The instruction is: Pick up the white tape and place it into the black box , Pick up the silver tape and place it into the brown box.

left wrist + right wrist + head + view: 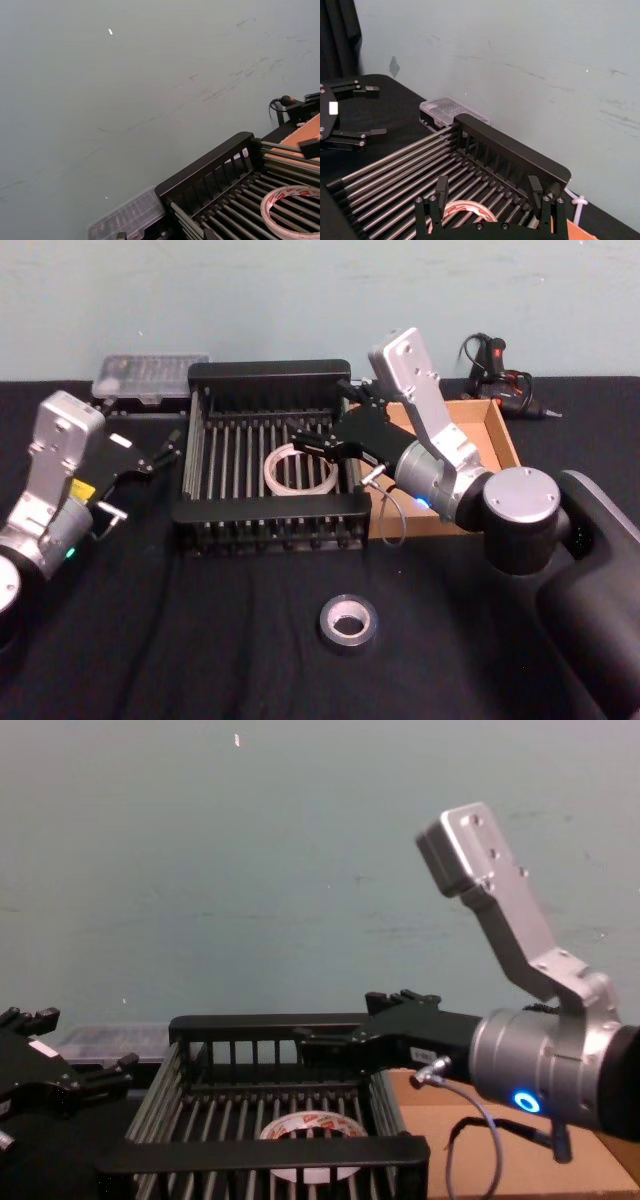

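The white tape (300, 470) lies flat on the bars inside the black box (270, 512); it also shows as a white ring with red print (466, 208) (310, 1130) (294, 209). Just above it, over the right half of the black box, my right gripper (322, 422) (488, 189) (345, 1020) hangs open and holds nothing. On the cloth in front of the black box the silver tape (348, 622) lies free. The brown box (495, 435) stands right of the black box. My left gripper (163, 452) is open beside the black box's left wall.
A clear plastic case (150, 375) sits behind the black box at the back left. At the back right, behind the brown box, lies a black tool with cables (500, 375). Black cloth covers the table, and a pale wall rises behind it.
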